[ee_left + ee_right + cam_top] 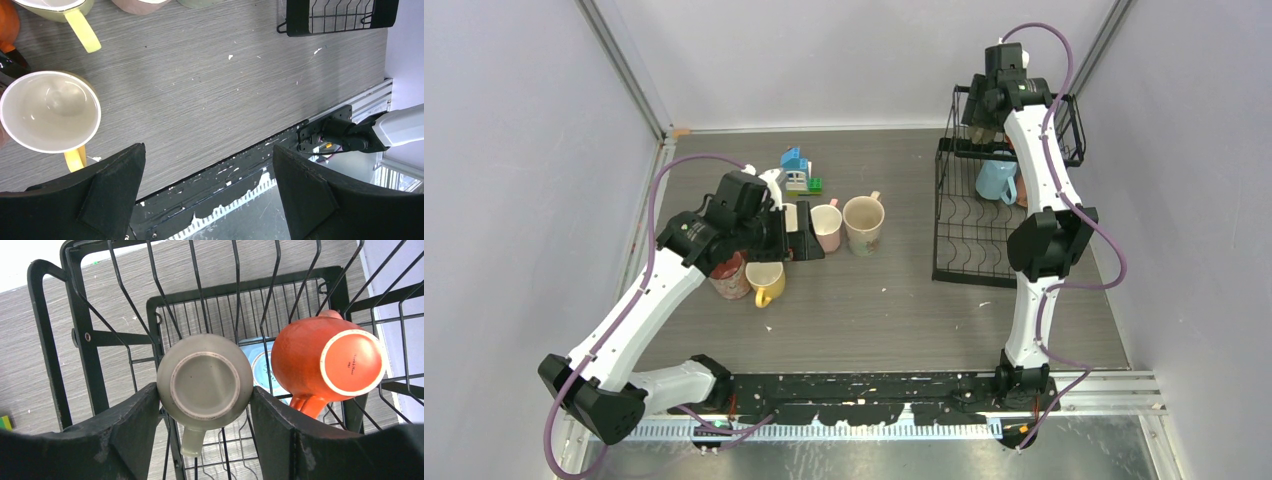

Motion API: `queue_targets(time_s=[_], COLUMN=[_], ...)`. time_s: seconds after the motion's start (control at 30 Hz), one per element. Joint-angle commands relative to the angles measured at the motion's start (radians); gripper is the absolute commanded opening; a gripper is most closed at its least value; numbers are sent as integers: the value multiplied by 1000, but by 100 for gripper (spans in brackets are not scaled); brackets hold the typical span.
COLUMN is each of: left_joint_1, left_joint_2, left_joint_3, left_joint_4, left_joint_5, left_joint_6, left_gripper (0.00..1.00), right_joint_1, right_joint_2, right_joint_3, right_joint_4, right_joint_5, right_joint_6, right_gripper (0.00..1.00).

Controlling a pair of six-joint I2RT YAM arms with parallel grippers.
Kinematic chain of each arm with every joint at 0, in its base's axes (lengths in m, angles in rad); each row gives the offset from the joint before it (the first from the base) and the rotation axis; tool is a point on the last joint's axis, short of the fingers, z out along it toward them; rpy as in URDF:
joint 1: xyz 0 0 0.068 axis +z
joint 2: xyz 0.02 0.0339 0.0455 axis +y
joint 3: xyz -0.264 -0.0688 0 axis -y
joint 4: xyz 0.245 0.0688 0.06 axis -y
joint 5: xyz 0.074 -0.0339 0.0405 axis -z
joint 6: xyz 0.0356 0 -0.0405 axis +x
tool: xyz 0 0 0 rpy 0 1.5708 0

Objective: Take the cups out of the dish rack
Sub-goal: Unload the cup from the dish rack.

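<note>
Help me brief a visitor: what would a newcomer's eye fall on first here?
The right end effector reaches into the black dish rack at far right, straddling an upside-down grey mug, with a bright orange mug inverted beside it. At left, a cluster of mugs stands on the table by the wide-open left end effector.

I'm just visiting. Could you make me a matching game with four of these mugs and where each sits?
1 grey mug
2 orange mug
3 yellow mug
4 light blue mug

A upright on the table
B upside down between the fingers of the right claw
C lower in the dish rack, under the other two
D upside down in the dish rack, outside the claw

Pairs: 1-B, 2-D, 3-A, 4-C
</note>
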Motion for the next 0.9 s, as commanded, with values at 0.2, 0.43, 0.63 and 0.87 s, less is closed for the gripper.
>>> queue_targets(time_s=[0.2,0.43,0.63,0.87], left_joint_1=[-5,-5,-5,-5], left_joint_2=[-3,-1,-4,-10], left_joint_3=[12,1,-10,2], left_joint_4=[36,56,83,109], left_joint_5=[27,41,52,53], left_joint_6=[-19,-30,-47,-61], left_gripper=[100,100,100,100], right_joint_1=[-1,-24,-38,-42], right_joint_2=[-60,-113,-164,-212], right_joint_3=[37,44,23,19], right_joint_4=[9,43,63,65], right_joint_5=[-12,-21,-26,-40], right_joint_6=[34,61,74,89], right_gripper=[46,38,36,35])
